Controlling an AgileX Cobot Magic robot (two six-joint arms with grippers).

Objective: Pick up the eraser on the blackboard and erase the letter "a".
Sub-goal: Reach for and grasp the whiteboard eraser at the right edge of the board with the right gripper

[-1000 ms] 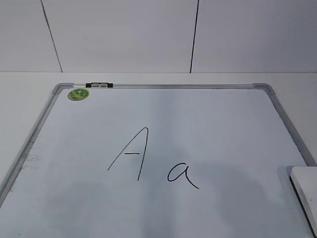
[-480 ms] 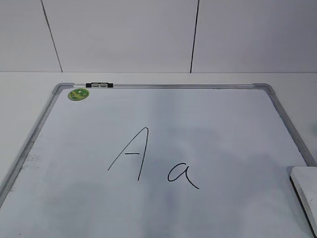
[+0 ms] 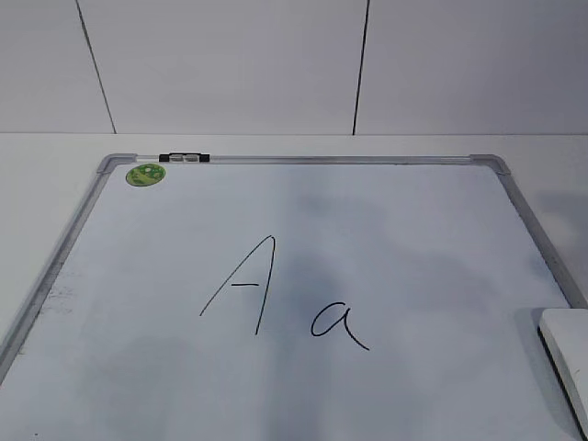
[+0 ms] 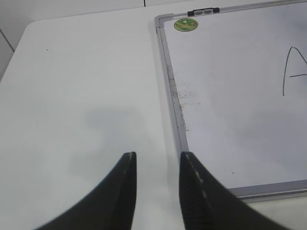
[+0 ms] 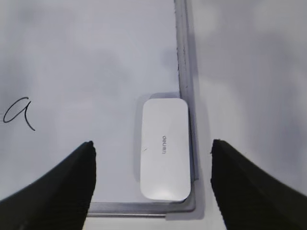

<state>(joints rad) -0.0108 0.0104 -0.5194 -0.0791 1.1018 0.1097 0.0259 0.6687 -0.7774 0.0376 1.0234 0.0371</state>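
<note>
The eraser (image 3: 570, 354), a white rounded block, lies in the near right corner of the blackboard (image 3: 303, 160), partly cut off by the exterior view's edge. The letter "a" (image 3: 338, 326) is written to its left, beside a taller capital "A" (image 3: 243, 285). In the right wrist view my right gripper (image 5: 152, 143) is wide open above the eraser (image 5: 164, 148), with a finger on either side of it and apart from it; the "a" (image 5: 19, 112) shows at the left. My left gripper (image 4: 157, 155) is open and empty over the table, just left of the board's frame (image 4: 172, 96).
A round green sticker (image 3: 145, 175) and a black clip (image 3: 184, 158) sit at the board's far left corner. The white table (image 4: 86, 86) extends left of the board. A white panelled wall (image 3: 230, 64) stands behind. Neither gripper shows in the exterior view.
Faint shadows on the board have shifted a little. The eraser and the letters have not moved.
</note>
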